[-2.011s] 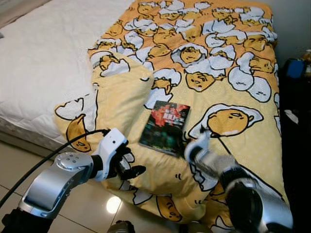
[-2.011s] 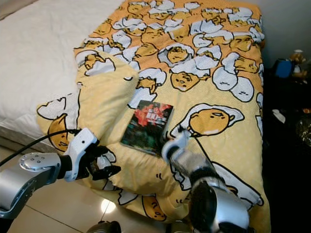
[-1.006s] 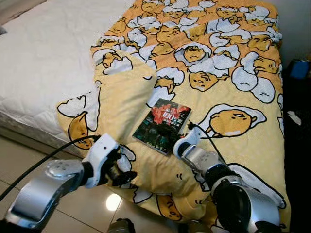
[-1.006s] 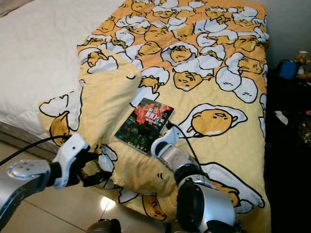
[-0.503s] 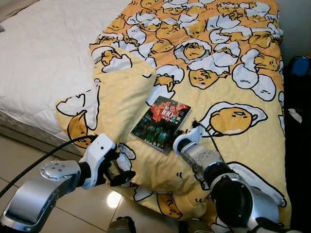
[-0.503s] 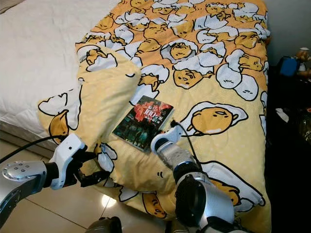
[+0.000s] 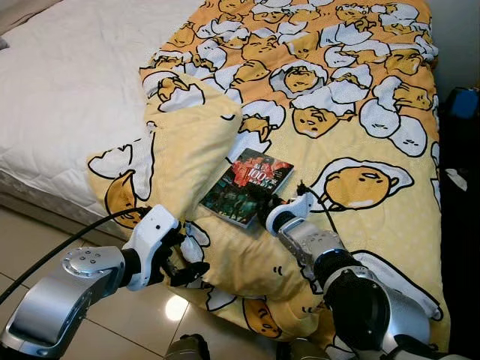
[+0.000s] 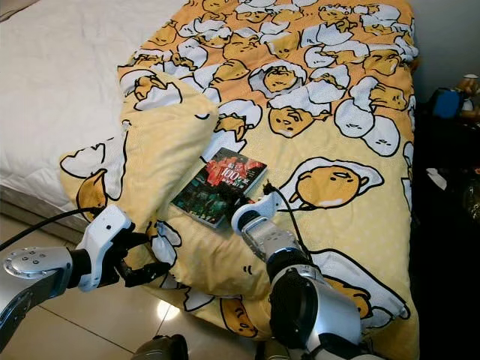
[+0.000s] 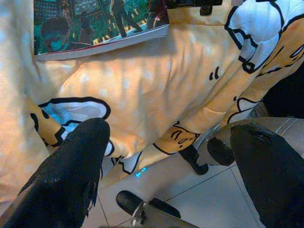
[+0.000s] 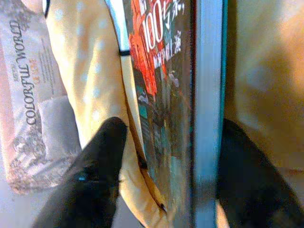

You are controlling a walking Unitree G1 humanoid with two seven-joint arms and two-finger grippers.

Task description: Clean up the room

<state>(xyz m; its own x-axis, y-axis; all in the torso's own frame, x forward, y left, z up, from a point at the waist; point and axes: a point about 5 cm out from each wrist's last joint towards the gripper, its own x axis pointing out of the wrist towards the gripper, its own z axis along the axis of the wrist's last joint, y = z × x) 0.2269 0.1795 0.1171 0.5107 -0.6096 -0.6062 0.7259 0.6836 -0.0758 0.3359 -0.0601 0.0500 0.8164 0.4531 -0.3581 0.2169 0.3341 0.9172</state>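
Yellow quilt point(image 7: 352, 112) carrying book point(image 7: 247, 187); right gripper point(image 10: 166, 156) jaws straddle its edge, unclosed. Soft bedding may pinch in, spoiling the grip. Left gripper point(image 9: 166, 156) wide, idle.

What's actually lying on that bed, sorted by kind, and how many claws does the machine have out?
Books: 1
Yellow egg-print quilts: 1
White mattresses: 1
Robot claws: 2, left claw, right claw
Total: 5
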